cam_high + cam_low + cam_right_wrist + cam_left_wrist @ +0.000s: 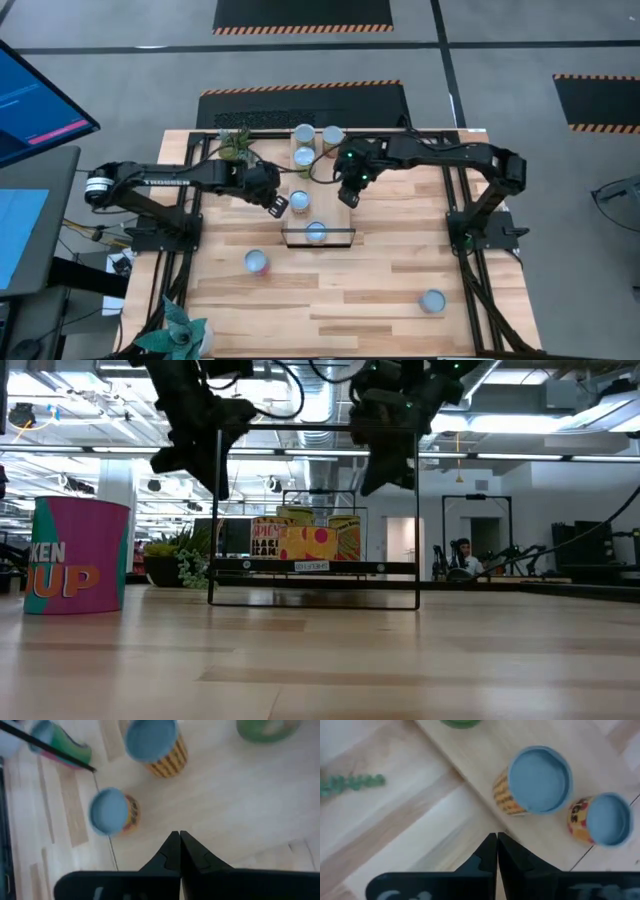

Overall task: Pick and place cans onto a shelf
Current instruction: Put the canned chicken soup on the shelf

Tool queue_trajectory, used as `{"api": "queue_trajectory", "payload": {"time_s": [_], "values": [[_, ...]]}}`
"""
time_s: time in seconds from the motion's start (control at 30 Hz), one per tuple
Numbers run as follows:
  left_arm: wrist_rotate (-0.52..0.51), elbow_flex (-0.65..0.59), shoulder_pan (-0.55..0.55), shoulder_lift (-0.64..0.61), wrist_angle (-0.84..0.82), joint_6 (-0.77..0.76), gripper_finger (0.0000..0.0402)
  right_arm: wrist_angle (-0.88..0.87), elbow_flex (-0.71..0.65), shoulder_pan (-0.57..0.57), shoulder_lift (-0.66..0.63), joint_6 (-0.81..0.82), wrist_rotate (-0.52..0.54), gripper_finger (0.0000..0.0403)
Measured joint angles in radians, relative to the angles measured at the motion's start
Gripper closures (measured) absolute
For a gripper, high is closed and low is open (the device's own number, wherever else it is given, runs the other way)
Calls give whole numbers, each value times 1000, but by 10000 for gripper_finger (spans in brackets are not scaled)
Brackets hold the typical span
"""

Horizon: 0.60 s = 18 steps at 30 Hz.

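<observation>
Hovering btwn picks: my left gripper (277, 207) and right gripper (351, 197) both pinched tight, holding nothing. Several cans sit on the shelf (340, 246); one is just beside my left gripper. Next, I reckon: spread fingers, drop over it.

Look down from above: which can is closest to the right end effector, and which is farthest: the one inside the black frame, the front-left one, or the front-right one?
From the right end effector:
1. Can in the black frame, just in front.
2. Front-left can, left of the frame.
3. Front-right can, near the front edge.
</observation>
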Motion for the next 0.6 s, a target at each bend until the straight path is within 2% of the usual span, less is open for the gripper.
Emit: {"api": "queue_trajectory", "payload": {"time_s": [0.2, 0.37, 0.6], "values": [[82, 1, 78, 58, 49, 100, 401, -22, -1, 7, -23, 30, 62, 381], [126, 1, 108, 84, 63, 118, 401, -64, -1, 9, -26, 33, 65, 384], [151, 1, 40, -39, -70, 96, 401, -176, -3, 5, -77, 32, 199, 384]]}}
